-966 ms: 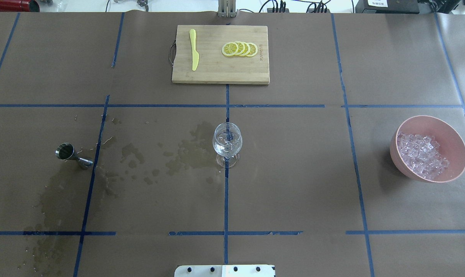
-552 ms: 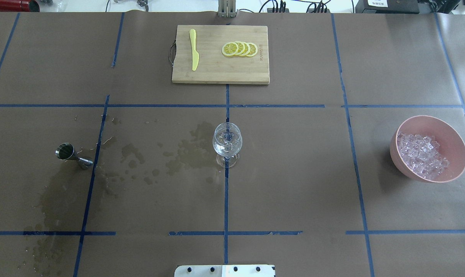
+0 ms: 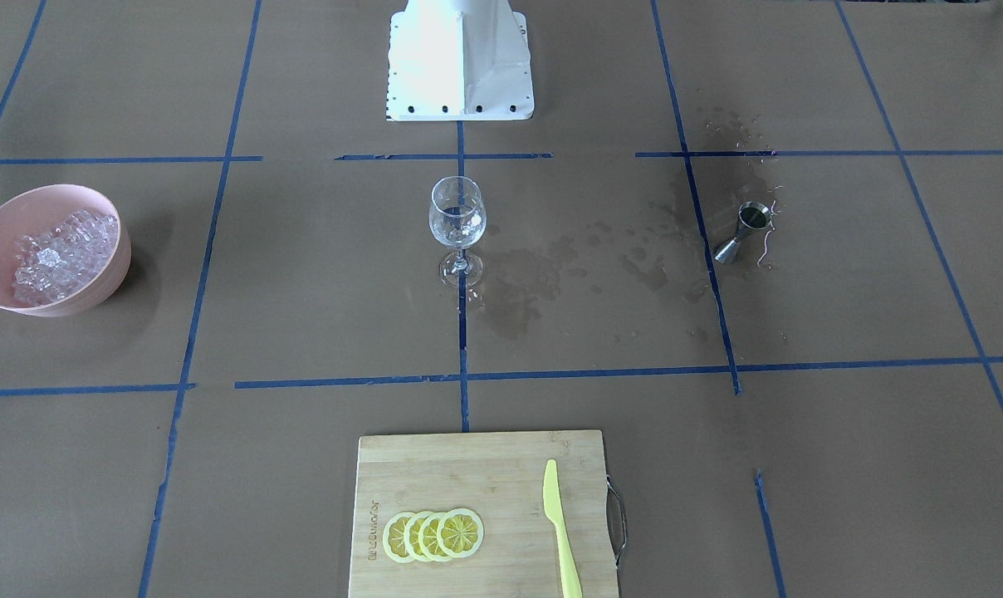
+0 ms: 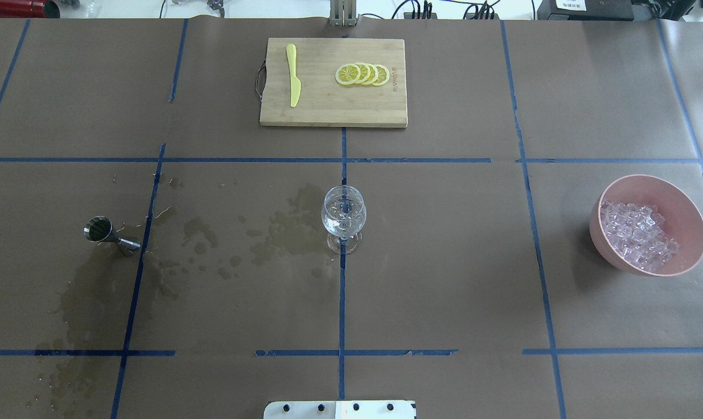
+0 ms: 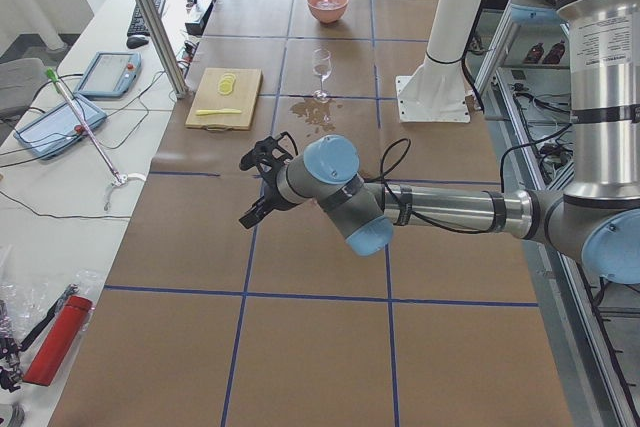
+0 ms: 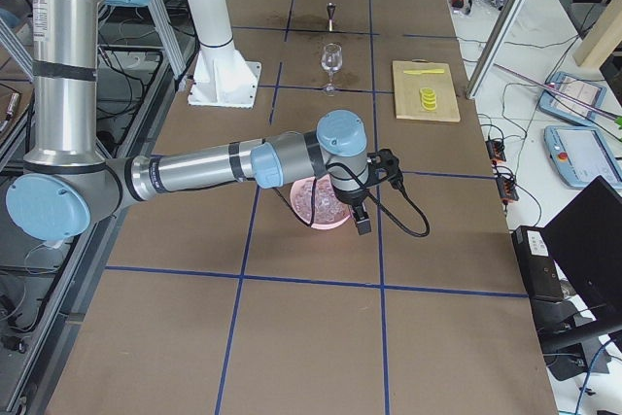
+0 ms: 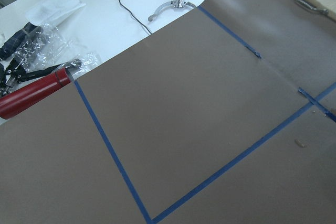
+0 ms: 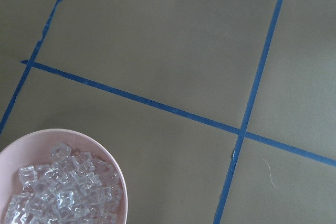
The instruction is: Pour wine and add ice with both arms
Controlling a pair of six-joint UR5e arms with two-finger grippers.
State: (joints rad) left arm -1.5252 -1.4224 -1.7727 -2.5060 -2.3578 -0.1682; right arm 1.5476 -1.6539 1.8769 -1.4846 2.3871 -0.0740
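Note:
A clear wine glass [image 4: 343, 214] stands upright at the table's middle; it also shows in the front-facing view [image 3: 457, 218]. The ice [image 4: 636, 235] fills a pink bowl [image 4: 686, 201] at the right. A steel jigger [image 4: 104, 233] stands at the left among wet stains. My left gripper [image 5: 255, 192] shows only in the exterior left view, hovering over bare paper far from the glass. My right gripper [image 6: 362, 223] shows only in the exterior right view, above the paper right of the bowl. Both are open. The right wrist view shows the ice [image 8: 63, 192] at lower left.
A bamboo cutting board [image 4: 328, 110] at the far middle carries lemon slices [image 4: 363, 74] and a yellow knife [image 4: 293, 75]. The white base [image 3: 458, 58] is at the near edge. A red cylinder [image 7: 37, 90] lies just off the paper at the far left.

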